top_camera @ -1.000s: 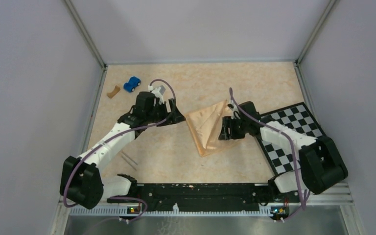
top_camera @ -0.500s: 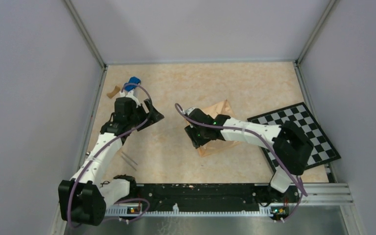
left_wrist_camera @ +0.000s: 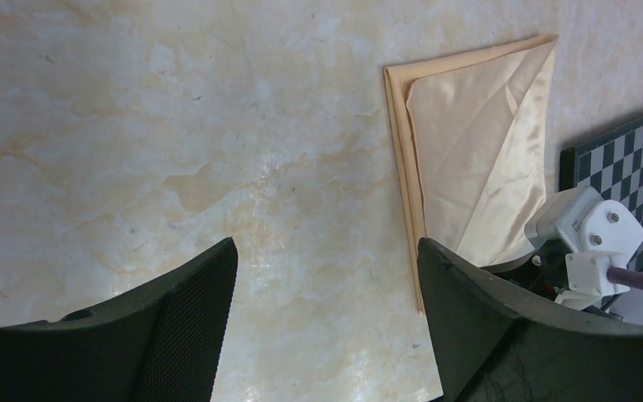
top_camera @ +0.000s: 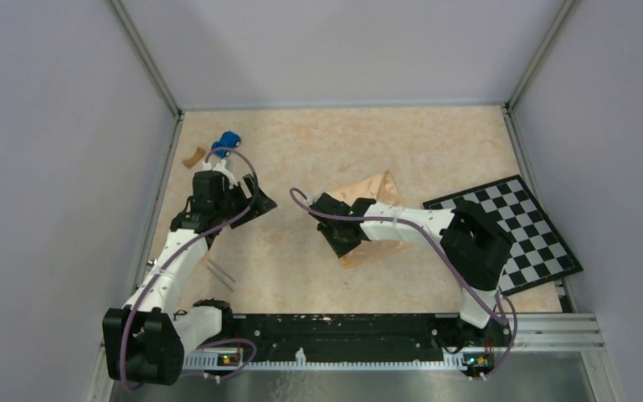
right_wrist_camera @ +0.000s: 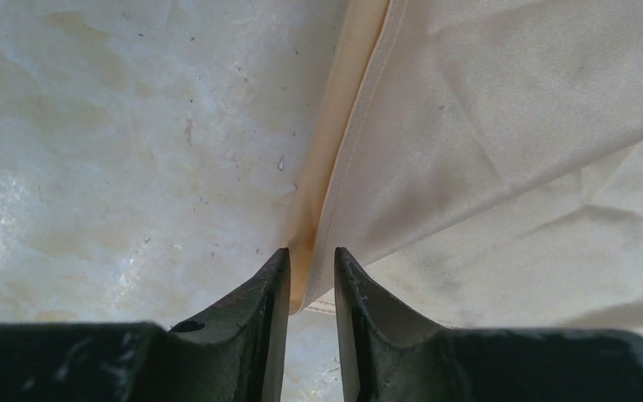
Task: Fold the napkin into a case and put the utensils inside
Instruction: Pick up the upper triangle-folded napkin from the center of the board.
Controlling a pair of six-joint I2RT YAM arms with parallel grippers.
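Left wrist camera looking down past its own open fingers at a folded napkin on a marbled worktop.

The left gripper (left_wrist_camera: pixel 326 251) fills the lower frame, its two black fingers (left_wrist_camera: pixel 176 327) set wide apart with only bare beige worktop (left_wrist_camera: pixel 134 126) between them. Further out lies the tan-orange napkin (left_wrist_camera: pixel 477 159), folded flat into a long, tapering shape, a paler satin layer on top and a darker strip showing along one long side. Beyond it, a black-and-white checkerboard (left_wrist_camera: pixel 615 163) lies near the worktop edge that meets a grey wall. The right arm's white wrist housing (left_wrist_camera: pixel 586 226), with a purple cable (left_wrist_camera: pixel 640 280), sits over the napkin's near end.
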